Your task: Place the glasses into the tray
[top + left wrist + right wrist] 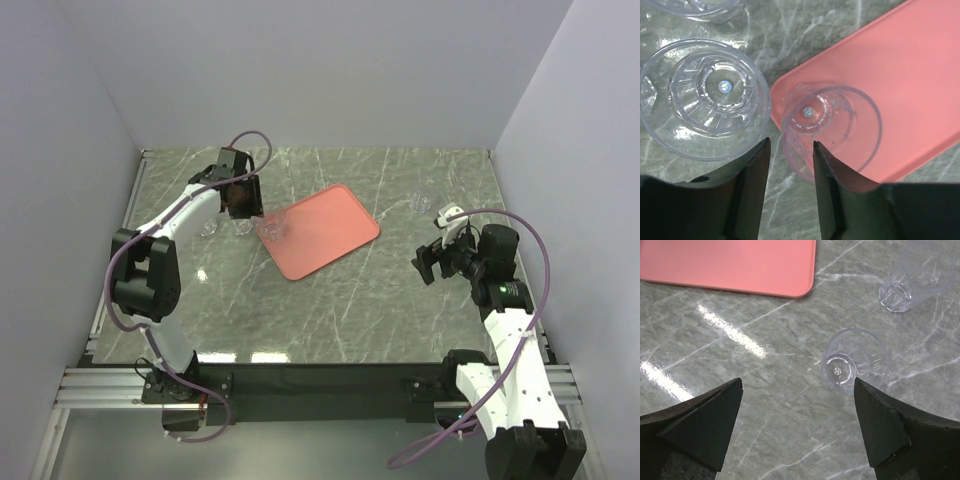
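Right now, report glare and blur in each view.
Top external: white glare patches on the table near the bases; the far-right glasses barely show. Left wrist: sharp, bright specks in the glass beside the tray. Right wrist: a white glare streak across the marble; near fingers soft.

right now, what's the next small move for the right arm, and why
Probably ease the right gripper forward and down until its open fingers bracket the nearer glass. That glass stands upright on the table, just ahead of the fingers and a little right of centre, outside the tray, with a second glass further off behind it.
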You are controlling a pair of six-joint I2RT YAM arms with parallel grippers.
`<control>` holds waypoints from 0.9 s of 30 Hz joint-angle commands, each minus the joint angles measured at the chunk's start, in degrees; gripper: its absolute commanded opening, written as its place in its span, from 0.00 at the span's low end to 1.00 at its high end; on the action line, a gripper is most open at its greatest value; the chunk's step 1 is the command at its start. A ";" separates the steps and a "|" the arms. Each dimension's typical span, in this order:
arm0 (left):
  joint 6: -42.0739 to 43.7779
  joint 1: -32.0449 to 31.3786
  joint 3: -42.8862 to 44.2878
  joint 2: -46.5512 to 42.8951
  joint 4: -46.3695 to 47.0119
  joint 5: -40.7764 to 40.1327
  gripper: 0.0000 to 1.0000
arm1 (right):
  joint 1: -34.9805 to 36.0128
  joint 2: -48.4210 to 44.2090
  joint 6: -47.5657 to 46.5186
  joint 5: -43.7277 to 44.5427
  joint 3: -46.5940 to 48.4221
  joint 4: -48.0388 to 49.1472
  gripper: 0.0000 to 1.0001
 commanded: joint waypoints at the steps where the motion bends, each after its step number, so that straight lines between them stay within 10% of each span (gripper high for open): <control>1: 1.34 -0.29 0.97 -6.07 3.51 2.73 0.47 | -1.06 -0.79 -0.92 -0.58 0.21 0.76 0.98; 27: 7.14 1.91 -29.17 -49.58 10.19 -9.46 0.89 | -6.16 12.21 4.43 3.99 7.42 -1.43 0.96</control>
